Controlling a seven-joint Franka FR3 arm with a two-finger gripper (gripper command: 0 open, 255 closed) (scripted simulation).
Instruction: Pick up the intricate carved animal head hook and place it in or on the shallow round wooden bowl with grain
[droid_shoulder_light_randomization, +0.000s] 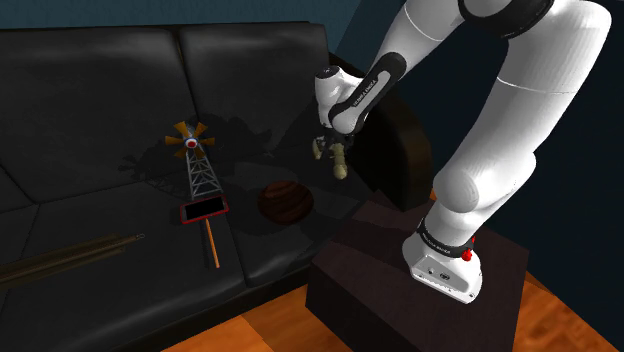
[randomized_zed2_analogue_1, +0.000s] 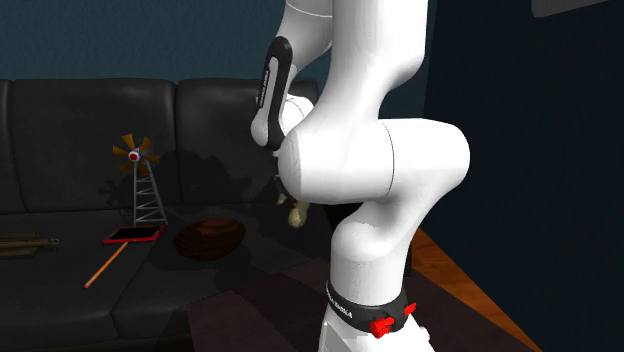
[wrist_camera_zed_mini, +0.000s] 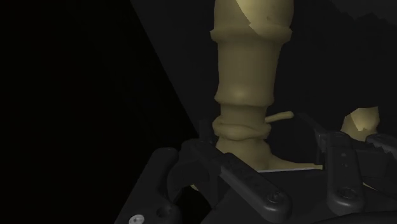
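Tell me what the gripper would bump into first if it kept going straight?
Probably the black sofa seat, just beside the brown bowl. The gripper points down holding the tan hook, so the hook would land first. Depth is hard to judge.

**White lettering, too small to read**

My arm (droid_shoulder_light_randomization: 520, 80) carries small white lettering in two places. One line runs along the dark link (droid_shoulder_light_randomization: 366, 88) just behind my wrist, seen in the shoulder view. The other sits on the black band (randomized_zed2_analogue_1: 345, 306) round my base, seen in the second exterior view and, smaller, in the shoulder view. In both places I can see that there are letters, but I cannot make out a single word.
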